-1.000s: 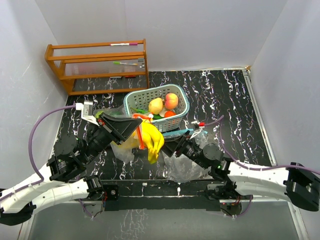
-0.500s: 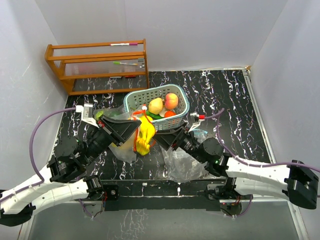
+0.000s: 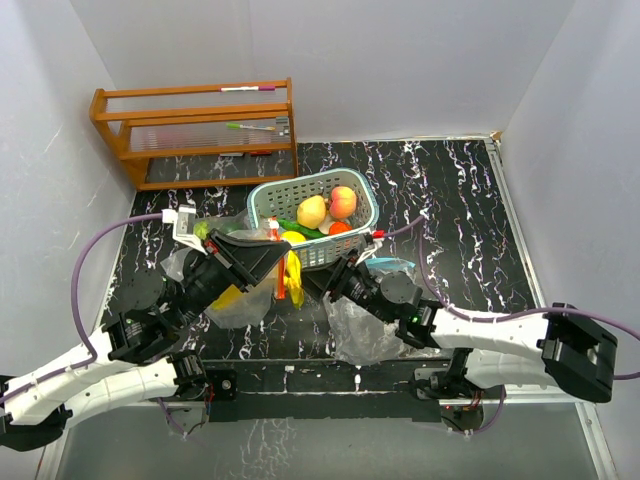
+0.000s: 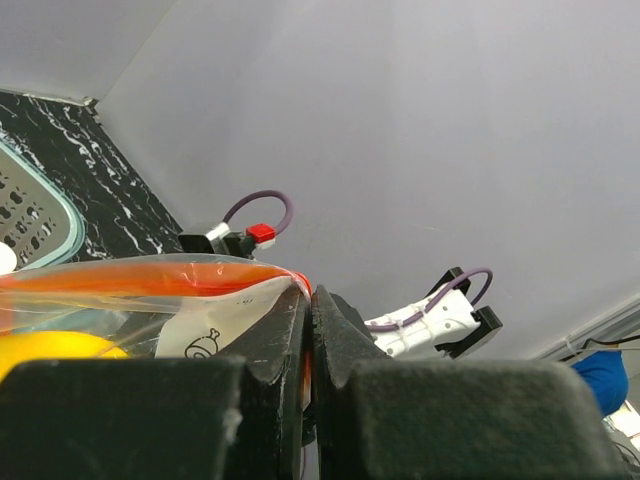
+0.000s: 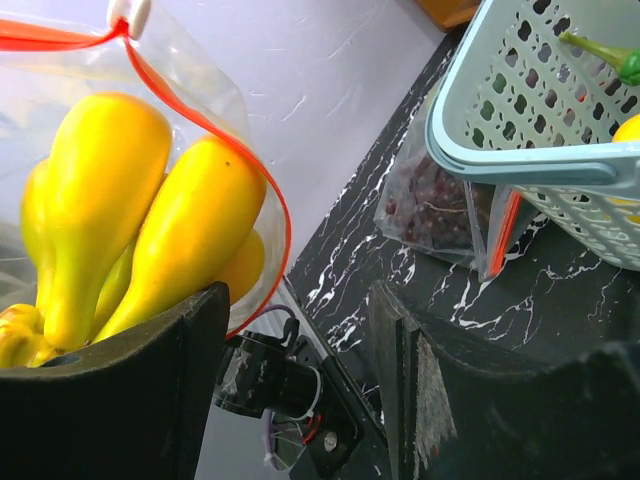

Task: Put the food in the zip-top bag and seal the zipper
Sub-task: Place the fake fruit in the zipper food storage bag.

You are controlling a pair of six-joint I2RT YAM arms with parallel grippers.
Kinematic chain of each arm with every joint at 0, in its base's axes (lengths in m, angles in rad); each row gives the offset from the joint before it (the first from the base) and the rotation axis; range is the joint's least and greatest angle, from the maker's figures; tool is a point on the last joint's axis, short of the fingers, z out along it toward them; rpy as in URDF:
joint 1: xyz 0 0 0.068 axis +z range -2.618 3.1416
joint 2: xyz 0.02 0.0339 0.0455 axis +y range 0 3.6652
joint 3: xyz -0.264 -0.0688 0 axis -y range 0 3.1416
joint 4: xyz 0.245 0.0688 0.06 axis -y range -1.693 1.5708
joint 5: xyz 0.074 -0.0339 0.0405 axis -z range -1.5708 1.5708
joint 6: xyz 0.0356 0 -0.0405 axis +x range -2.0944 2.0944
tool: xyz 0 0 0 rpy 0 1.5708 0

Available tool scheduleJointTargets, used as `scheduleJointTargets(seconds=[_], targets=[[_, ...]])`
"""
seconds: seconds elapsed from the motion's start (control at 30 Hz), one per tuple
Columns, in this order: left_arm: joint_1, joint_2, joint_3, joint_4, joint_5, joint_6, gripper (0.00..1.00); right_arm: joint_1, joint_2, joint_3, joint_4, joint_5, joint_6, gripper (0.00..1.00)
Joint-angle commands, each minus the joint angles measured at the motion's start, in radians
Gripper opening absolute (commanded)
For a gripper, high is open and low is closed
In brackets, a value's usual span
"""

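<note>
My left gripper is shut on the orange zipper rim of the clear zip-top bag, held up above the table. Yellow bananas hang in the bag's mouth; in the right wrist view the bananas fill the bag behind its red rim. My right gripper is open just right of the bag, its left finger against the bag's underside and nothing between the jaws. More food lies in the grey basket: a lemon, a peach and an orange.
A second bag holding purple grapes leans on the basket's side. A crumpled clear bag lies on the black marble table by the right arm. A wooden rack stands at the back left. White walls close in all round.
The bananas hung lower and further out a second ago; they now sit higher in the bag's mouth. My right gripper moved left and up toward the bag, its jaws narrowing.
</note>
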Motion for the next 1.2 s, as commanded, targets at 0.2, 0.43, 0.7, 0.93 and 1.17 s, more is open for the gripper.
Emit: scheduleJointTargets(seconds=[0.2,0.43,0.7,0.93,1.17], targets=[[-0.001,-0.019,0.009,0.067,0.025,-0.01,0.0,0.003,0.086,0.075,0.163,-0.007,0.002,0.58],[-0.001,-0.021,-0.017,0.083,0.027,-0.029,0.0,0.004,0.149,0.172,0.19,-0.093,-0.038,0.52],[-0.001,-0.012,-0.013,0.099,0.052,-0.03,0.0,0.004,0.219,0.151,0.334,-0.138,0.023,0.18],[-0.001,-0.019,-0.052,0.157,0.058,-0.049,0.0,0.002,0.181,0.089,0.311,-0.105,0.073,0.33],[-0.001,0.007,-0.035,0.176,0.088,-0.042,0.0,-0.002,0.149,0.029,0.32,-0.093,0.105,0.62]])
